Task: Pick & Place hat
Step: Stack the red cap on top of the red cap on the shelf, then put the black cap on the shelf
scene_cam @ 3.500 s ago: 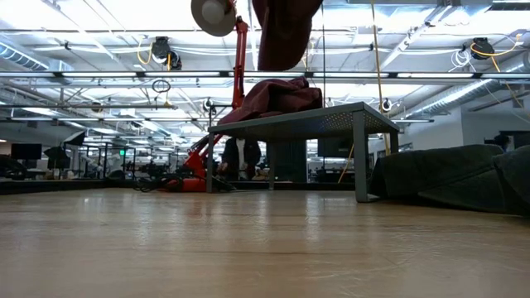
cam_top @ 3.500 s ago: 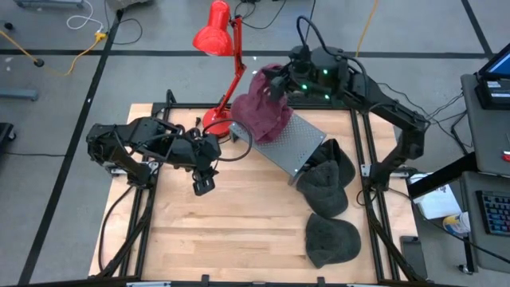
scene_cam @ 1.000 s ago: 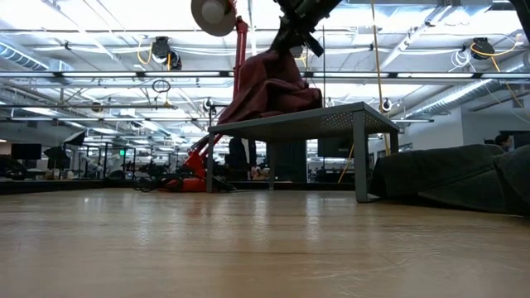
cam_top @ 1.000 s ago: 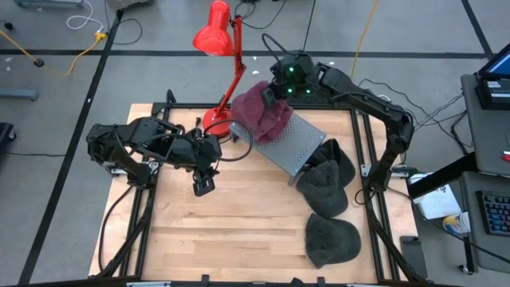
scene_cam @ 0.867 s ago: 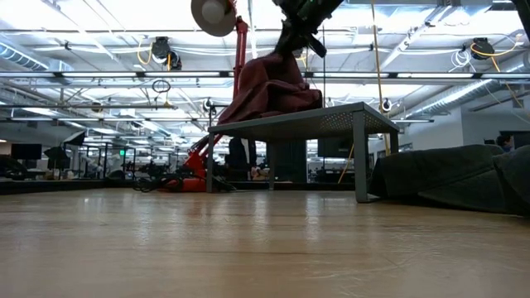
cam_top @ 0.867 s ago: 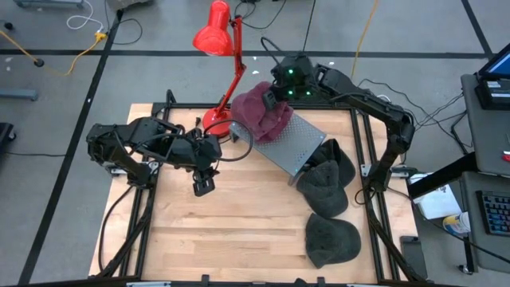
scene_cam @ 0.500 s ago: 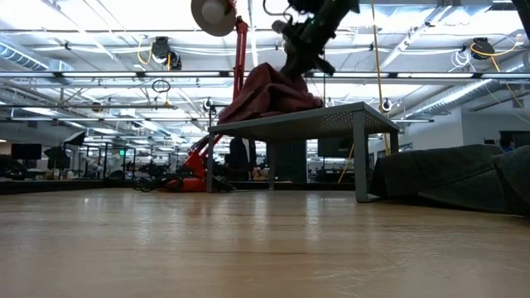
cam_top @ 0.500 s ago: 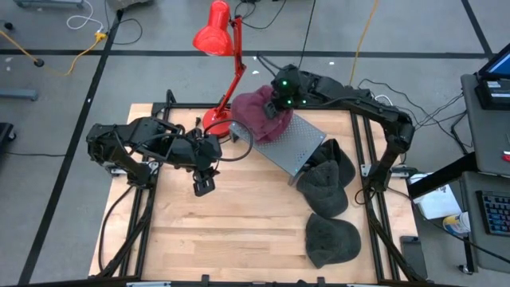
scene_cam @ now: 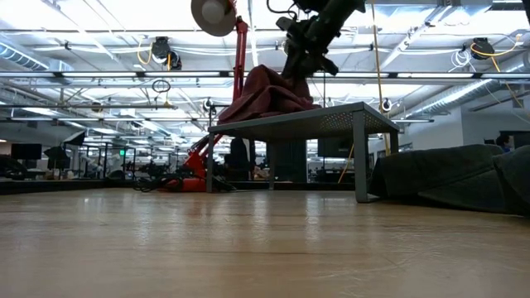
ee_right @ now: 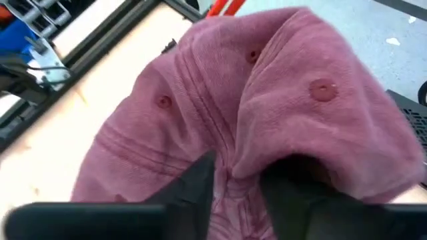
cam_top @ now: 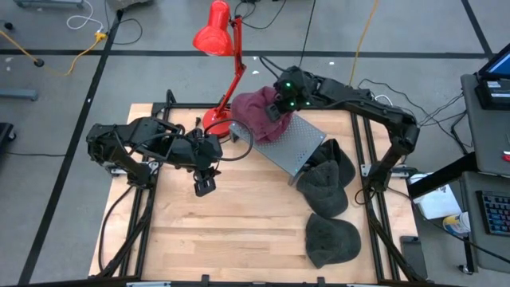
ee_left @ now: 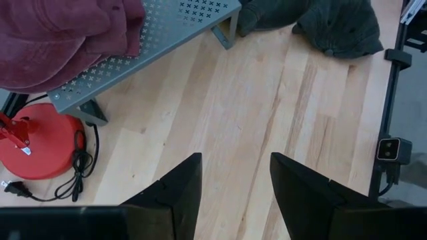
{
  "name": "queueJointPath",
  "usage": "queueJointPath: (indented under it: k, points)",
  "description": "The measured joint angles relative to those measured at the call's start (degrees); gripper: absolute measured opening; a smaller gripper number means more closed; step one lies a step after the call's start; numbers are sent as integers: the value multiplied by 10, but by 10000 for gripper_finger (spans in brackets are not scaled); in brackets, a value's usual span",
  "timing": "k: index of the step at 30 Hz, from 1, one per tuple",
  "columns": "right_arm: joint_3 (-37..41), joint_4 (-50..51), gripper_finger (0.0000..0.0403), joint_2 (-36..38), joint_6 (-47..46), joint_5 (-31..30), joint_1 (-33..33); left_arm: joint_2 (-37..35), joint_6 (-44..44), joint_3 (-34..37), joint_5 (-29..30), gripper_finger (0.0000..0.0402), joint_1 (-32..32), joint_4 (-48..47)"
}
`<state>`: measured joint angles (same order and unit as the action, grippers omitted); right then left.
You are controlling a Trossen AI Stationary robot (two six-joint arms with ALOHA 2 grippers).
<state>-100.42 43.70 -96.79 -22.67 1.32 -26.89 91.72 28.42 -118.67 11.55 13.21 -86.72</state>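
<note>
Wooden table (cam_top: pixel 239 239): three dark hats (cam_top: pixel 331 237), one maroon hat (cam_top: pixel 253 113) released by right end effector (cam_top: pixel 273 109).

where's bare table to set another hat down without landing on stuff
Bare wood runs across the table front, between the left gripper and the grey hats along its right edge. The far side is crowded: the maroon hat on the metal stand, the red lamp base, and the right gripper.

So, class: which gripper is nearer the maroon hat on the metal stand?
The right gripper: it is at the maroon hat on the metal stand. The left gripper hangs apart, over the table.
</note>
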Motion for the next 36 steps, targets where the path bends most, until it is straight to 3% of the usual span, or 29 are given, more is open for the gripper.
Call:
queueJointPath:
  k: [6,11,24,30,36]
  points:
    - [0,13,189,37,-27,-1,0,0,1,0,0,182,0,0]
    - [0,89,216,68,-58,-8,7,0,1,0,0,182,0,0]
    - [0,303,204,153,-178,-11,107,0,11,0,0,182,0,0]
    - [0,375,205,178,-267,44,172,0,15,0,0,182,0,0]
    - [0,442,201,197,-368,49,248,0,16,0,0,182,0,0]
